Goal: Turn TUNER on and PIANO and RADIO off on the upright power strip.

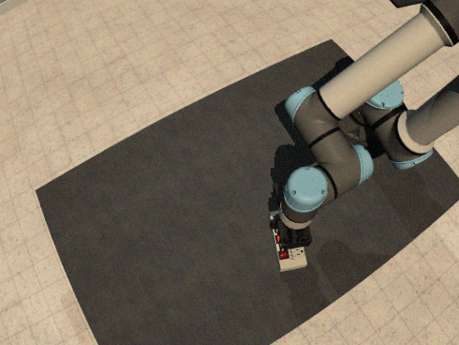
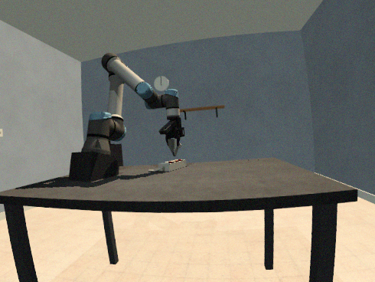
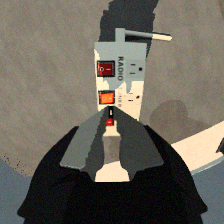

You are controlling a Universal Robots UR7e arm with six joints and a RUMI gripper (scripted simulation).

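My jaws together, empty, above power strip (image 3: 121, 80) near worktop (image 2: 229, 180) edge. Risk: off-centre press skids strip, misses rocker.

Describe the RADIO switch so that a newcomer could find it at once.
On the dark table, find the white power strip below the closed hand. The RADIO switch is the rocker farthest from the hand, beside its printed label, darker red than the bright orange one next to it.

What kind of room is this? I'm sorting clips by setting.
Probably a plain indoor room set up as a test space: blue walls, a wall clock, a tiled floor, and a dark table carrying the arm's base.
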